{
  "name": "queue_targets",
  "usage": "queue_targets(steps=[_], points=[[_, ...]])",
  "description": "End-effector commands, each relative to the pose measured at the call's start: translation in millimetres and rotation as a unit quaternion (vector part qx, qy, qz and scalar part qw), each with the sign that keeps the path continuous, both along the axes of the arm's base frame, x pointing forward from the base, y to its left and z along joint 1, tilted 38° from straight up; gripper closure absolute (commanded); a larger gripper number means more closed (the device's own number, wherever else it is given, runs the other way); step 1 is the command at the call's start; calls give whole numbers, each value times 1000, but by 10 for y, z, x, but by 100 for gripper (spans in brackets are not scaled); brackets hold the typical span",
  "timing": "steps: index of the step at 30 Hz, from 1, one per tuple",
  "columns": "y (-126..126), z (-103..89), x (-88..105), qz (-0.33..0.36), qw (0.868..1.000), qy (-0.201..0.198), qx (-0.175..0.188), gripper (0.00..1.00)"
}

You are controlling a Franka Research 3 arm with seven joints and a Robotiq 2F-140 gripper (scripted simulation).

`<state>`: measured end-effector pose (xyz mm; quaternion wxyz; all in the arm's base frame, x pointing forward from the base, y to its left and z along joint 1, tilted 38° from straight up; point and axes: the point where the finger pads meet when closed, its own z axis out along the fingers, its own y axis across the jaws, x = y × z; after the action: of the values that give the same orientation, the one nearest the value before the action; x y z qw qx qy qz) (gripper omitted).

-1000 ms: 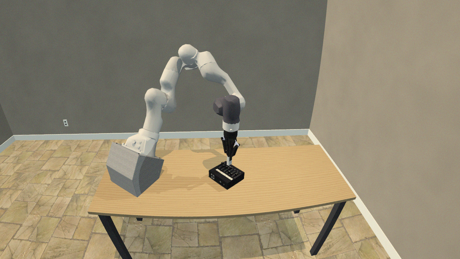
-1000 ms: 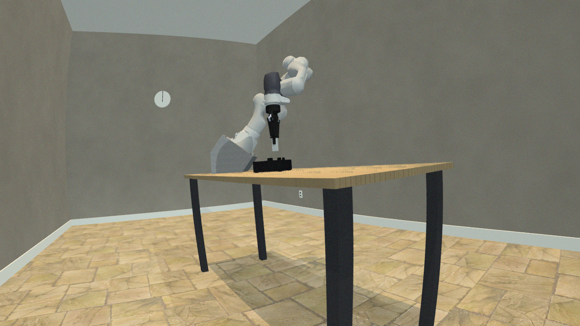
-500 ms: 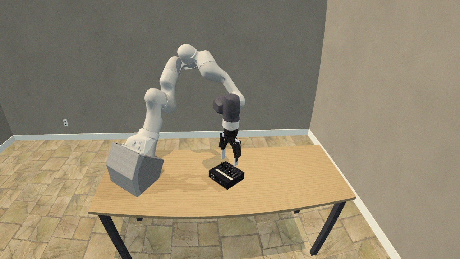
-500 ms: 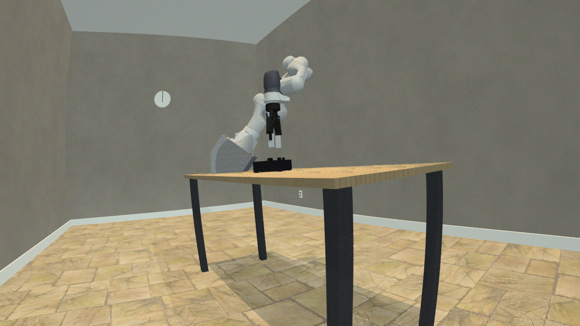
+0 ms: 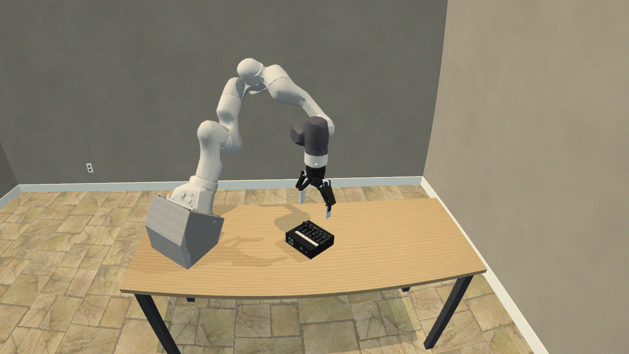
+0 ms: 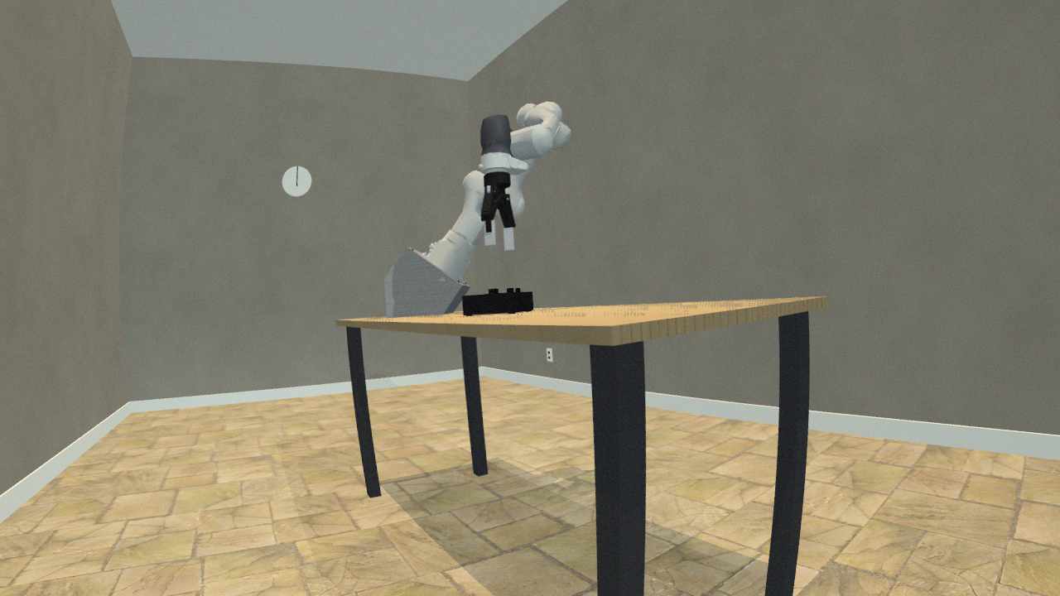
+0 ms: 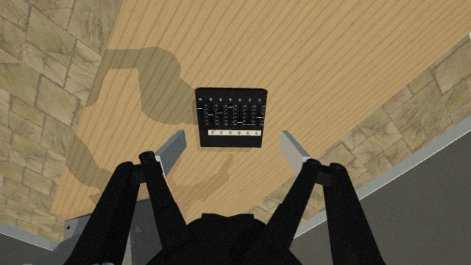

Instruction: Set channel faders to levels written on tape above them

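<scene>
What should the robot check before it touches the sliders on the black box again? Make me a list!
1. Pincer open, holding nothing: ok.
2. Pincer lifted off the desk: ok, a gap shows in the exterior view.
3. Desk flat on the table: ok.
4. Tape uncovered in the wrist view: ok, but its numbers are too small to read.
5. Each fader cap at its level: cannot tell; caps stand at different heights.
6. Faders at rest: cannot tell.

The arm [image 5: 228, 114] arches over, its pincer [image 5: 314, 206] pointing down, spread wide, holding nothing.
</scene>
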<state>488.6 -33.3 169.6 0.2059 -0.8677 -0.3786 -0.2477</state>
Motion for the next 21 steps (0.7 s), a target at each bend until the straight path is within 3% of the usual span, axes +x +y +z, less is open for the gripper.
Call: queue_targets(steps=[1,21], points=[[-8,75,-60,0,1000,10,8,0],[-23,97,-67,0,1000,10,8,0]])
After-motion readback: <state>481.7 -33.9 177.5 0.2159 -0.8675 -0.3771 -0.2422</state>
